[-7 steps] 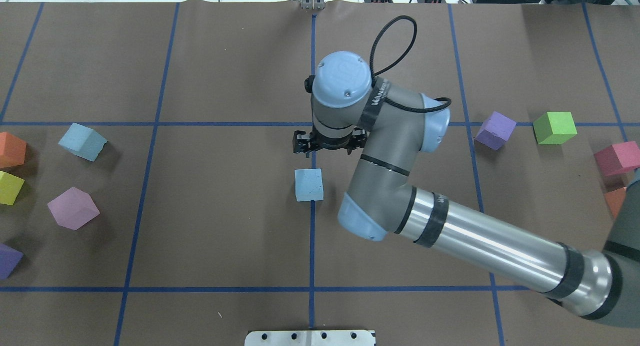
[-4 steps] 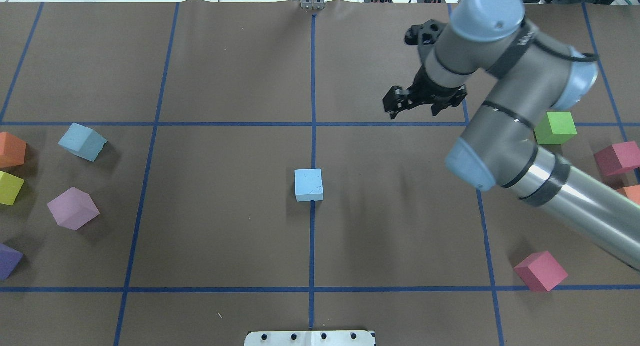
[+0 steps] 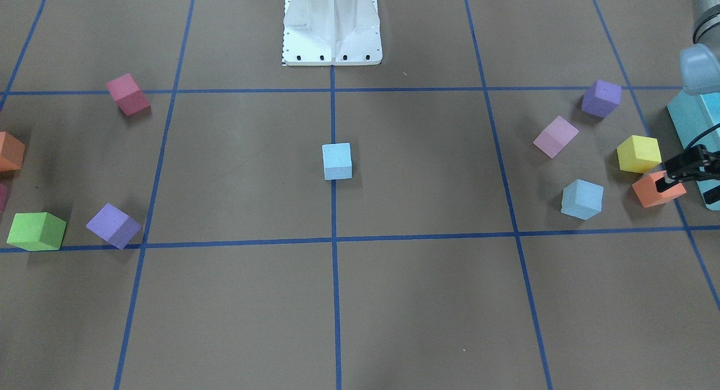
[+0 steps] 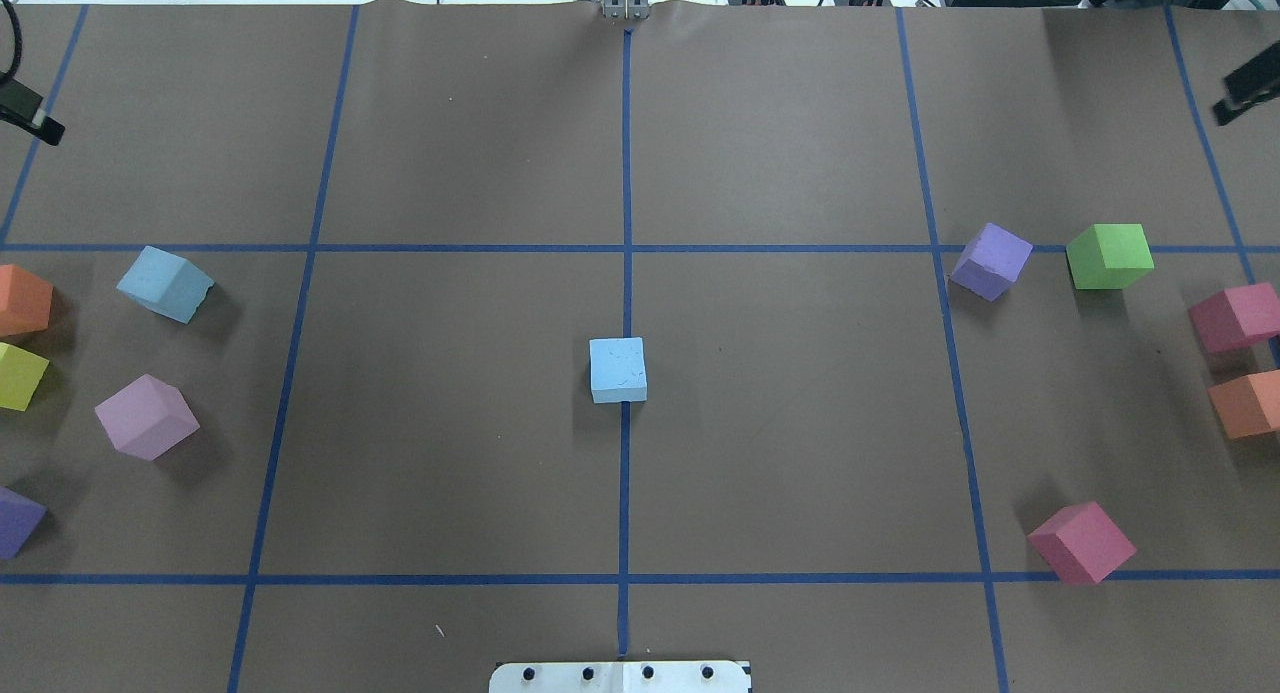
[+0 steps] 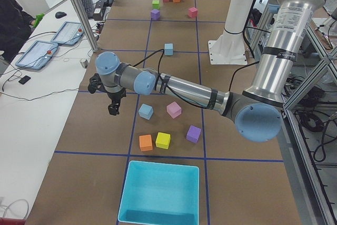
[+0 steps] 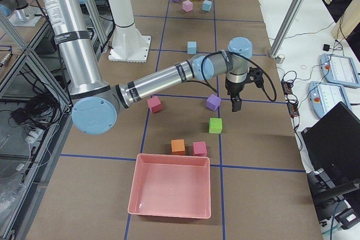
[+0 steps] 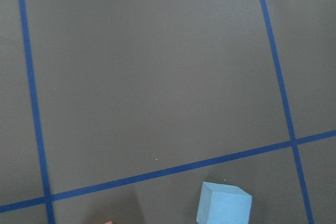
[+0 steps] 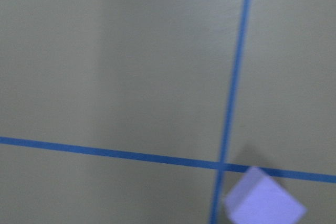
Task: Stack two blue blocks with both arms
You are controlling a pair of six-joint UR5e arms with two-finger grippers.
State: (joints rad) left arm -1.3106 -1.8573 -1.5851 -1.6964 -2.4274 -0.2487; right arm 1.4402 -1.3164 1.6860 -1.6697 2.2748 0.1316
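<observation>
Centre: one blue block (image 4: 617, 370) sits square on the table's middle line, probably as the stack's base, since either arm can reach it.
Left flank: the second blue block (image 4: 165, 283) lies askew and unstacked (the lilac cube (image 4: 147, 416) nearby is not wanted).
Left arm: the left gripper (image 5: 113, 108) hangs near that block, likely to fetch it; its fingers are spread wide open.
Right arm: the right gripper (image 6: 237, 104) hangs well apart from the centre; it is likewise wide open.
</observation>
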